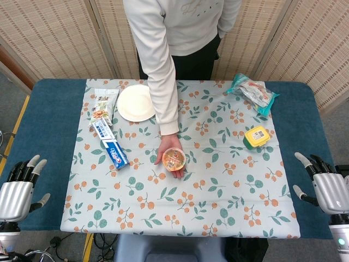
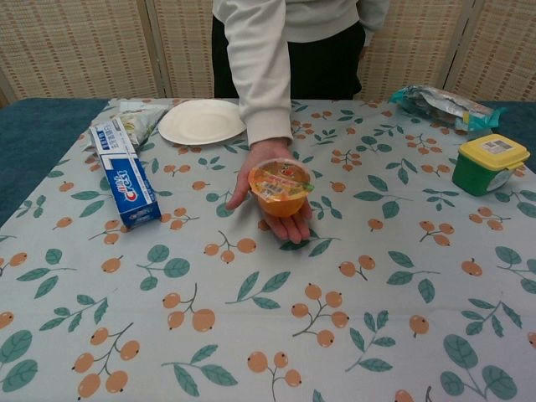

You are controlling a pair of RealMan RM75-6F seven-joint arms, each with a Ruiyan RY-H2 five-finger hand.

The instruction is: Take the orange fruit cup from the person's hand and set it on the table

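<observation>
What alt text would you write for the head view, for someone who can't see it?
A person's hand offers an orange fruit cup on its open palm above a floral tablecloth. The robot's left hand and right hand wait open at the table's near corners. A paper plate, toothpaste box and yellow-lidded tub lie around.

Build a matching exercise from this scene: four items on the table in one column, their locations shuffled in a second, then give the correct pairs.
Things:
1. orange fruit cup
2. toothpaste box
3. paper plate
4. yellow-lidded container

Places:
A. far side of the cloth, beside the person's sleeve
B. resting on the person's open palm
C. robot's right side of the cloth, near the edge
D. robot's left side, next to a snack packet

Pairs: 1-B, 2-D, 3-A, 4-C
</observation>
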